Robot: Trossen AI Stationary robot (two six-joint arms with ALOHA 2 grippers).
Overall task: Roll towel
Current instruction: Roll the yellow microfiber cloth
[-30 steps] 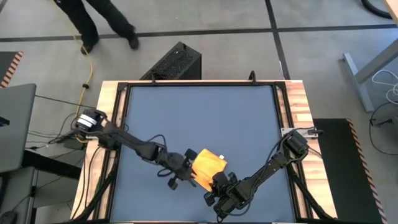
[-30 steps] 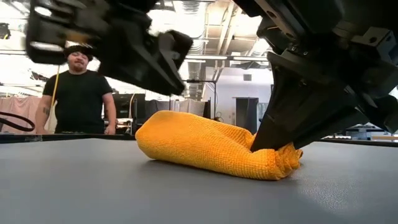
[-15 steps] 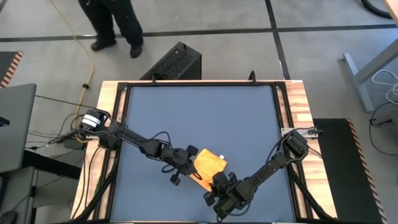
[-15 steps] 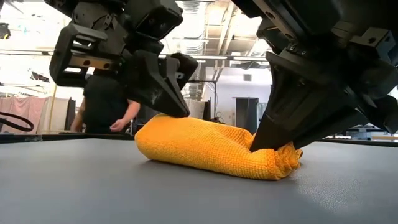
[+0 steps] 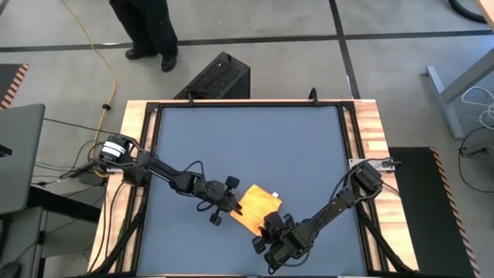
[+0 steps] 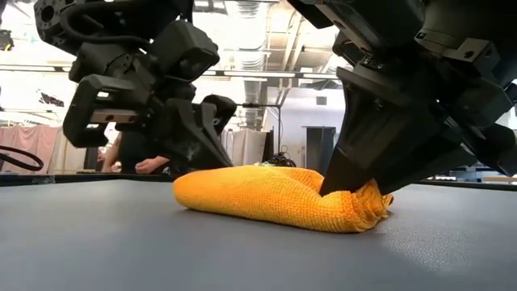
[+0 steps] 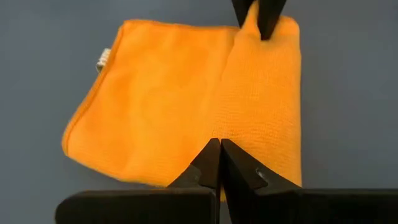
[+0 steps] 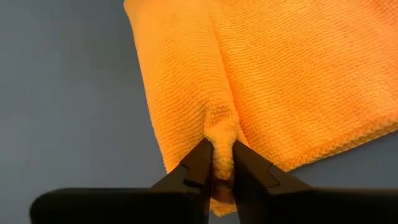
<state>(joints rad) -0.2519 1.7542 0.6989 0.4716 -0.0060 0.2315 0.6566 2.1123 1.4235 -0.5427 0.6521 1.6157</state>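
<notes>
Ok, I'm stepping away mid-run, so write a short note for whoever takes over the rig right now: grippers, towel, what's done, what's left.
Left gripper: shut, tips down on the towel at its near edge, not clearly gripping cloth.
Right gripper: fingers slightly apart, a pinch of towel between them at the opposite edge.
Towel: near the table's front centre, a low, flattish folded bundle, white tag at one edge.
Done: towel folded over on itself.
Left: no tight roll yet; it needs rolling up.

My views are evenly bright; ceiling lights glare behind the low view, leaving both arms there as dark silhouettes.
</notes>
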